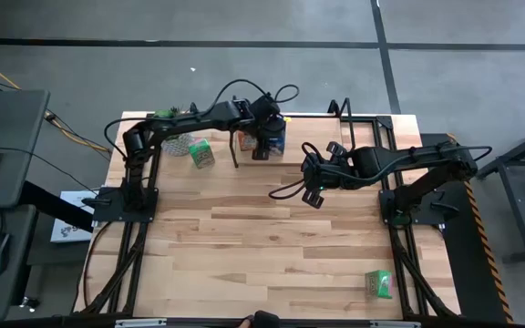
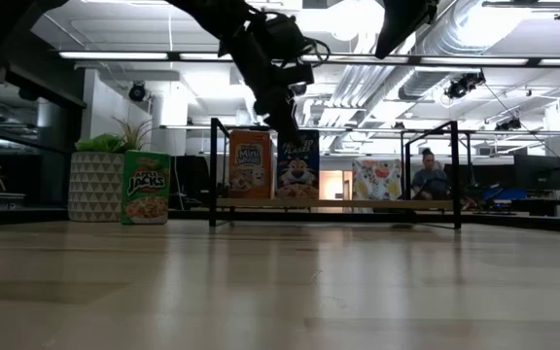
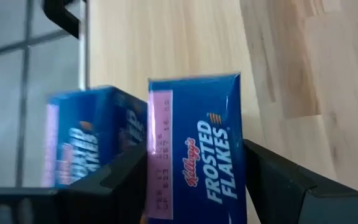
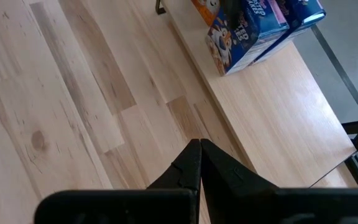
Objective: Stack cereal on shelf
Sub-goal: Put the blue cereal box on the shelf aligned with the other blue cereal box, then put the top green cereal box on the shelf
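Note:
My left gripper (image 1: 267,137) reaches over the shelf (image 2: 358,205) at the table's far edge and is shut on a blue cereal box (image 3: 194,149). That box stands upright on the shelf board beside an orange box (image 2: 250,163). A second blue box (image 3: 82,143) shows blurred just behind it. One green box (image 1: 200,152) stands on the table left of the shelf. Another green box (image 1: 379,283) lies near the table's near right corner. My right gripper (image 1: 315,189) hovers shut above the table's middle, right of centre, holding nothing. My left gripper pinches the blue box at its upper end (image 3: 194,186) between the two fingers (image 3: 272,177), one on each of two opposite faces across the box's thin side. The fingers come from above, pointing down. The box is upright with its bottom on the shelf board (image 2: 297,199).
A potted green plant (image 2: 100,180) in a white patterned pot stands left of the shelf, beside the green box. The shelf's black upright end frames (image 2: 455,175) rise at both ends. The right half of the shelf board (image 4: 278,99) is bare. A person sits in the room beyond the table.

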Controlling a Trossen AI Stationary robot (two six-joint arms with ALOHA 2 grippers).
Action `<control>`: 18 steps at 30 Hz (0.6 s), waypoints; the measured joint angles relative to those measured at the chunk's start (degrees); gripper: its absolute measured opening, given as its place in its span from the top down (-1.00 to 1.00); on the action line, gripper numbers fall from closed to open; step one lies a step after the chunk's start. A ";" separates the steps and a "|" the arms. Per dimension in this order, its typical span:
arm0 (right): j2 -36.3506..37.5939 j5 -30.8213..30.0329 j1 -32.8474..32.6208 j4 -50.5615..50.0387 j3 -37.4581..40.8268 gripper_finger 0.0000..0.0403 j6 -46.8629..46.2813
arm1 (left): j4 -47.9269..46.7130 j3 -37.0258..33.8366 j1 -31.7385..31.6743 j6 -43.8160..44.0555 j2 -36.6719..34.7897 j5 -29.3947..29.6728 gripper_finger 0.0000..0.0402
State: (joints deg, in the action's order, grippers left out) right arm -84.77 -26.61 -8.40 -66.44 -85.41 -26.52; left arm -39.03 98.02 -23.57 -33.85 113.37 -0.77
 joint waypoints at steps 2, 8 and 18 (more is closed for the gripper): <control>0.00 -0.02 0.00 0.19 0.00 1.00 0.00 | 0.01 0.06 0.00 -0.35 -0.53 0.12 -0.13; 0.00 -0.17 0.00 0.53 0.00 1.00 0.05 | -0.57 1.57 -0.02 -0.52 -1.59 1.92 -0.13; -0.02 -0.36 0.15 1.19 0.00 1.00 2.93 | -15.65 17.08 1.03 0.91 -4.66 7.52 -0.13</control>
State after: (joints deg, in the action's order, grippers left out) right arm -84.79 -26.97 -8.25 -65.25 -85.41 -23.59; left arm -54.68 115.10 -22.55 -32.93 108.71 6.75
